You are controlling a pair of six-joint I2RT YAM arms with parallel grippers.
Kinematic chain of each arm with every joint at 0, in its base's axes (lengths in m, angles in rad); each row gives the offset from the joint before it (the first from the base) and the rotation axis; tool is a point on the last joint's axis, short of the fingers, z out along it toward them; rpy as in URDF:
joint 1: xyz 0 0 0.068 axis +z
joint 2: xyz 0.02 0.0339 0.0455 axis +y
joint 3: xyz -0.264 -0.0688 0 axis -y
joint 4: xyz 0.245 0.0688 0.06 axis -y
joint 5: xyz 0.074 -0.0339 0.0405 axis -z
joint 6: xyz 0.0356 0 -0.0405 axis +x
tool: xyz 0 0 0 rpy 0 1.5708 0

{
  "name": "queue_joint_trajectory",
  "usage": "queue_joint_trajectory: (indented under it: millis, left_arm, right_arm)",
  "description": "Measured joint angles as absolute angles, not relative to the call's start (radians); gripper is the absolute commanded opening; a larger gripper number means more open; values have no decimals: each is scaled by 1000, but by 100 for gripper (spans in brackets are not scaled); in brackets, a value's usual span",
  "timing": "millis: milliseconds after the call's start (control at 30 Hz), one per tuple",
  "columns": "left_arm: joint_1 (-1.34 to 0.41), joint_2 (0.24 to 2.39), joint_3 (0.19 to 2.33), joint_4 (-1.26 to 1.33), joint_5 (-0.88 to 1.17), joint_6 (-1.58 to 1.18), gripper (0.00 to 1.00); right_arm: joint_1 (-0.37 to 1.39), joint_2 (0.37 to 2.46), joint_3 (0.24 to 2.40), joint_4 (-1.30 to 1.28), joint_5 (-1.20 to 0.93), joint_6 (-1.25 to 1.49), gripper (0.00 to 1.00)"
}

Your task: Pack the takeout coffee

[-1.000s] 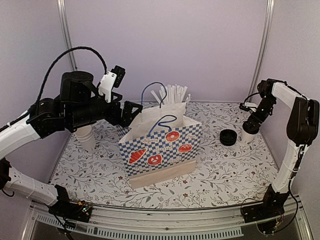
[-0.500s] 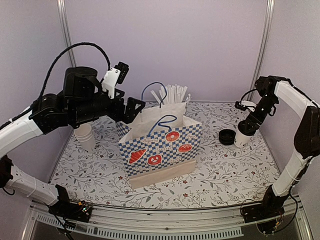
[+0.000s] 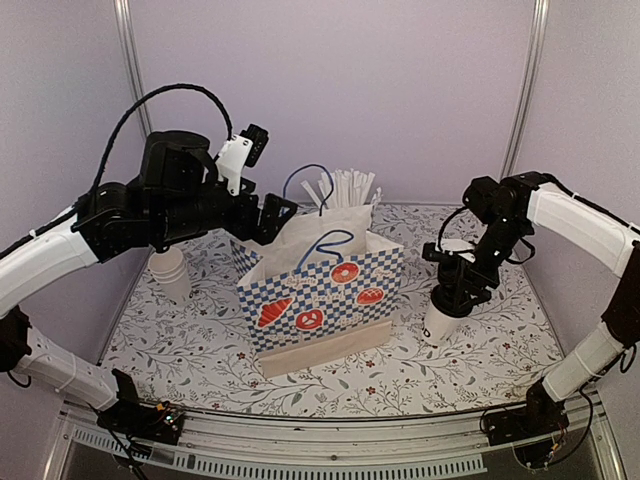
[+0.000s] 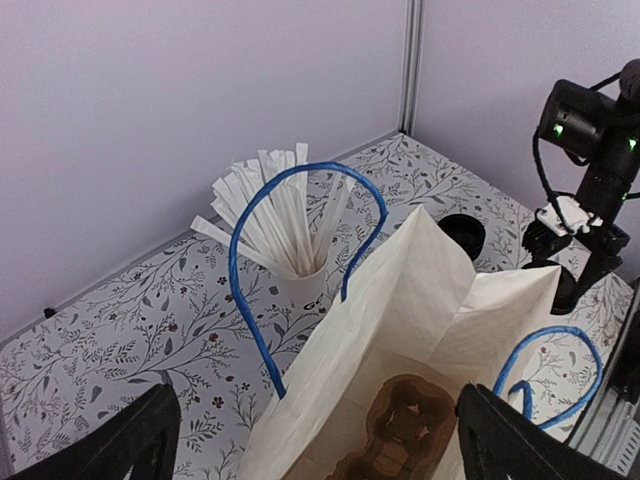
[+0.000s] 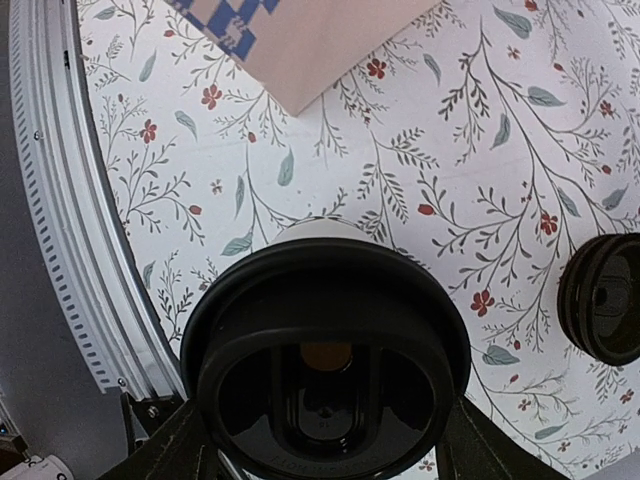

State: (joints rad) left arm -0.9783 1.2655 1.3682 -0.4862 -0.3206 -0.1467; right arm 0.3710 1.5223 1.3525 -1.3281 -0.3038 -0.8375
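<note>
The takeout coffee point(image 3: 438, 326), a small white paper cup with a black lid point(image 5: 325, 360), is held just under its lid by my right gripper point(image 3: 452, 297), which is shut on it. It hangs to the right of the blue-checked paper bag point(image 3: 320, 296), low over the table. In the right wrist view the lid fills the space between my fingers point(image 5: 190, 440) of the right gripper point(image 5: 325, 432). My left gripper point(image 4: 330, 440) stands open over the bag's mouth point(image 4: 440, 330), its left gripper point(image 3: 270, 215) at the bag's rear left corner. A brown cardboard cup carrier point(image 4: 410, 430) lies inside the bag.
A white cup full of straws point(image 3: 347, 187) point(image 4: 285, 225) stands behind the bag. A stack of white cups point(image 3: 171, 272) stands at the left. A loose black lid point(image 5: 603, 298) point(image 4: 462, 232) lies at the back right. The metal rail point(image 5: 60, 200) marks the table's near edge.
My right arm has carried the coffee from the back right corner forward and left, to beside the bag. My left gripper has edged right, closer over the bag.
</note>
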Motion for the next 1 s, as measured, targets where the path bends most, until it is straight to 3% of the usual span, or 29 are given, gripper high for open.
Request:
queue_joint_trajectory:
  millis: [800, 1000]
  left_arm:
    - [-970, 1290, 1376, -495, -308, -159, 99]
    - [-970, 1297, 1377, -501, -298, -165, 99]
  right_arm:
    - [586, 1528, 1259, -1262, -227, -884, 81]
    - [594, 1526, 1248, -1256, -219, -901, 94]
